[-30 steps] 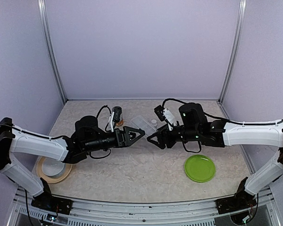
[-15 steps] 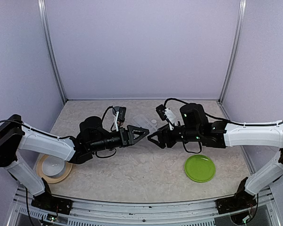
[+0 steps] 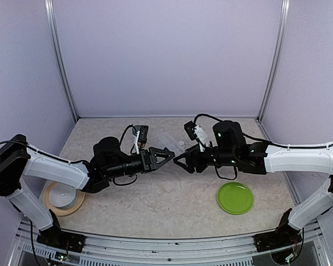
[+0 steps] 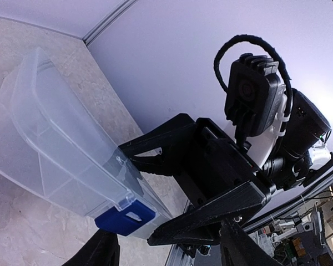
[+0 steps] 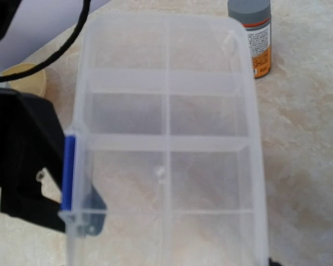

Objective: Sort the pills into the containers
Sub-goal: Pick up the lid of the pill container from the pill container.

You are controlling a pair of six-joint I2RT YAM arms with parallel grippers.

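A clear compartment box [image 3: 167, 139] with a blue latch [image 4: 125, 219] hangs tilted above the table between the two arms. My right gripper [image 3: 177, 162] is shut on its near end, and its black fingers [image 4: 211, 219] show on either side of the box. My left gripper [image 3: 167, 155] faces it, jaws apart around the latch corner [image 5: 69, 172]. The gray-capped bottle [image 5: 251, 33] stands on the table beyond the box. Beside the box sits the small white-capped vial [image 3: 180, 145]. No pills can be made out.
A green plate [image 3: 235, 198] lies front right. At the front left a white bowl sits on a tan plate [image 3: 47, 202], under the left arm. Purple walls close the back and both sides.
My left arm has reached right to the box's latch end and its jaws have narrowed. In the top view its wrist now covers the bottle. The right arm and box have hardly moved.
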